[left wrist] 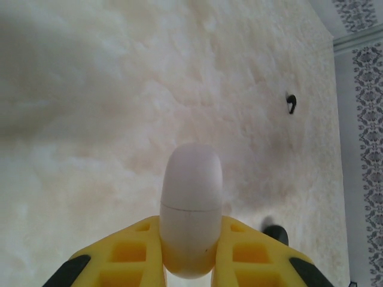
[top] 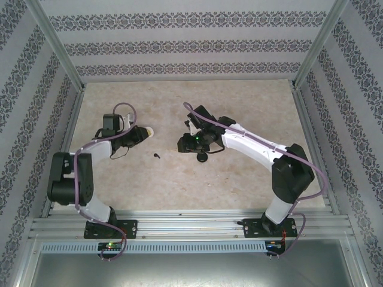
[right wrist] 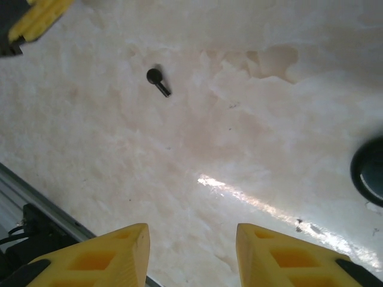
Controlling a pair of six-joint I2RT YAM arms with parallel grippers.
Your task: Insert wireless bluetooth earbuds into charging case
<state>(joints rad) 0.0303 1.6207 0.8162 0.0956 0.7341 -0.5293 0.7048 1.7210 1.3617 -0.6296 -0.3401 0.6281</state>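
Spotted one black earbud [top: 157, 155] lying alone on the pale worktop [top: 239, 101]. Found the left hand [left wrist: 190, 242] to the left of that earbud, clamped on a white oval case [left wrist: 191, 191] with its lid closed. Found the right hand [right wrist: 191, 251] to the right of the earbud, fingers spread with nothing between them. Noted a black round case [top: 202, 157] flat on the worktop, farther right of the earbud.

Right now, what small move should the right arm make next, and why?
Probably swing the right gripper over the black earbud and lower onto it: its jaws stand open and empty, the earbud lies loose on the table, and the left gripper is shut on the white case.
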